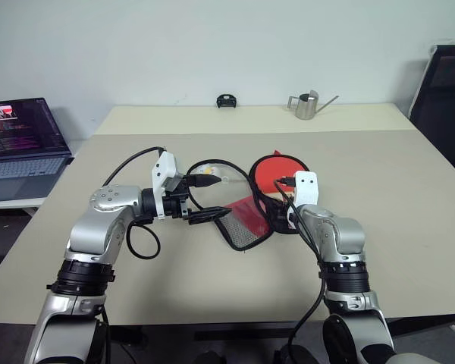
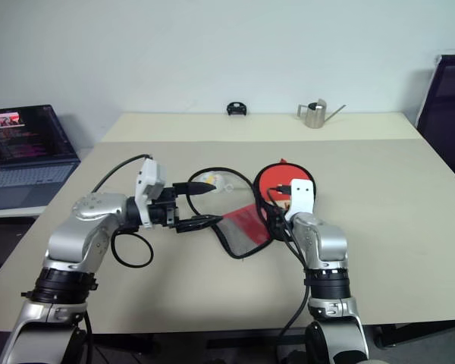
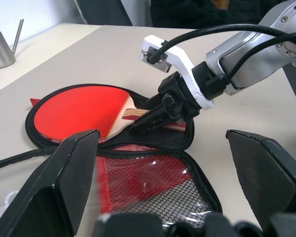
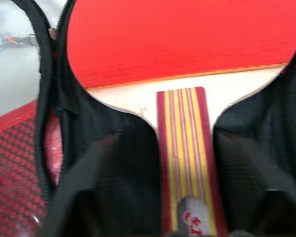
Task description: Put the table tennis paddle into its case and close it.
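Right tool: nearest the head camera, at the near end of the open case, where the paddle's handle lies. In its own wrist view the two black fingers stand spread on either side of the striped handle with gaps showing, so it pinches nothing. My reading is that the paddle is set down and let go.
Right arm: reaches forward from the counter's near edge, wrist bent so the tool slopes down toward the handle.
Left tool: just left of the case, fingers spread wide and empty, aimed sideways at the mesh flap. It looks placed to take the flap's edge for folding over.
Left arm: elbow out to the left, forearm crossing toward the middle, tool held about level above the counter.
Case: lies open on the counter between the two tools, its red mesh-pocket half spread toward the near left, its black half under the paddle. The zipper edging is open all round.
Paddle: rests red face up inside the black half, head away from the robot, handle toward the right tool. Insertion seems done; closing is not.
Watering can: far edge of the counter, well apart.
Laptop: open on a side desk to the left.
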Controlling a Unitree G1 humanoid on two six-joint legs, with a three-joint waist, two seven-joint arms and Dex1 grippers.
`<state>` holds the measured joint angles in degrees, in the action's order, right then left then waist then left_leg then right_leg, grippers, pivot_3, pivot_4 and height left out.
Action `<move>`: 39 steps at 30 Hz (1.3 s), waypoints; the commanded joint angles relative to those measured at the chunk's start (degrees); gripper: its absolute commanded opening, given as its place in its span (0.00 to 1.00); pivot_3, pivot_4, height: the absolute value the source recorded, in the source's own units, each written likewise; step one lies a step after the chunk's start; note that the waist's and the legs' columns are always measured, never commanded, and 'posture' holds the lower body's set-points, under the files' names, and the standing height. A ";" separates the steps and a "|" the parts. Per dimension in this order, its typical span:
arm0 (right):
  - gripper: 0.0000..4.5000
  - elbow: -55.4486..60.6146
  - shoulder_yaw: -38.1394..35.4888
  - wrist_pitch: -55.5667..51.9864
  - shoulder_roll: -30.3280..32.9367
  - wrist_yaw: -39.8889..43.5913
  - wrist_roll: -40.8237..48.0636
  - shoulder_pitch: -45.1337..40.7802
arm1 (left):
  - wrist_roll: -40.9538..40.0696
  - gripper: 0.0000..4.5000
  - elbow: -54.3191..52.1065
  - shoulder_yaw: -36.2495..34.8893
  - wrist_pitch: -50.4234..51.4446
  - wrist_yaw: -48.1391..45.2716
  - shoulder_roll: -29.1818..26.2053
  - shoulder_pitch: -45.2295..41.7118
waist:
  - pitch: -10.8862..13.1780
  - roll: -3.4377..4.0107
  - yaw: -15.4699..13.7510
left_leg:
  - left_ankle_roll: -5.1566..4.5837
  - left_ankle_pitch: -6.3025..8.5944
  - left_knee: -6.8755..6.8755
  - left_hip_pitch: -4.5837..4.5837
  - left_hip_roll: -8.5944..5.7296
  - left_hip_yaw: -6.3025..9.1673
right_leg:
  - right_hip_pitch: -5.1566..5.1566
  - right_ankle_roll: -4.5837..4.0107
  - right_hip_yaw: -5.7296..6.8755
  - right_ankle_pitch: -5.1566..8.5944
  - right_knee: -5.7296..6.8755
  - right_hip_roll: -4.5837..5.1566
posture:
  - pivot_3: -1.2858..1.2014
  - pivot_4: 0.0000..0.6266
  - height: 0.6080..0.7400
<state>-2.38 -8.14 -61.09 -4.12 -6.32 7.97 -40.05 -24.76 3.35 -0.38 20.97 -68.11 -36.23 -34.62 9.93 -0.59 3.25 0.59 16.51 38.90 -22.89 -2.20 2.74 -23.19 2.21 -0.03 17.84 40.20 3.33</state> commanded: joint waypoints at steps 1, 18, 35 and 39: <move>1.00 7.61 4.60 2.54 1.91 3.21 0.02 -0.43 | -0.66 1.00 -0.61 -1.51 -0.84 0.39 -0.47 -0.38 | 0.00 0.00 0.00 | 0.00 0.00 0.00 0.00 0.00 0.00 | 0.00 0.00 0.00 0.00 0.00 0.00 | 0.52 0.24 1.00; 1.00 25.80 5.04 7.42 25.07 26.24 7.23 10.22 | 3.06 1.00 8.03 -5.53 -5.21 9.39 -1.21 2.38 | -0.01 -0.03 -0.14 | -0.06 0.03 0.01 0.00 0.03 0.00 | 0.00 0.01 -0.01 0.00 -0.02 -0.06 | 0.52 0.24 1.00; 1.00 26.47 -3.82 8.32 50.20 59.01 30.32 10.37 | 12.07 1.00 25.65 -4.11 -13.02 18.70 1.43 -1.07 | -0.01 -0.11 -1.47 | -0.24 0.14 0.04 -0.05 0.03 0.06 | 0.10 0.01 0.15 -0.01 -0.17 0.02 | 0.52 0.24 1.00; 1.00 25.22 -3.93 8.80 53.34 61.55 31.85 9.47 | 13.21 1.00 28.22 -3.57 -13.91 18.72 2.43 -2.47 | -0.01 -0.20 -1.57 | -0.24 0.13 0.06 -0.07 0.03 0.09 | 0.13 0.01 0.22 -0.01 -0.17 0.05 | 0.52 0.24 1.00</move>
<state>22.15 -10.15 -53.81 47.91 53.75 38.47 -29.50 -12.05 31.70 -3.90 8.32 -49.43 -33.60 -35.43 9.92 -0.79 1.69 0.36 16.65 38.96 -22.96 -2.17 2.83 -23.06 2.22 0.19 17.84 40.03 3.38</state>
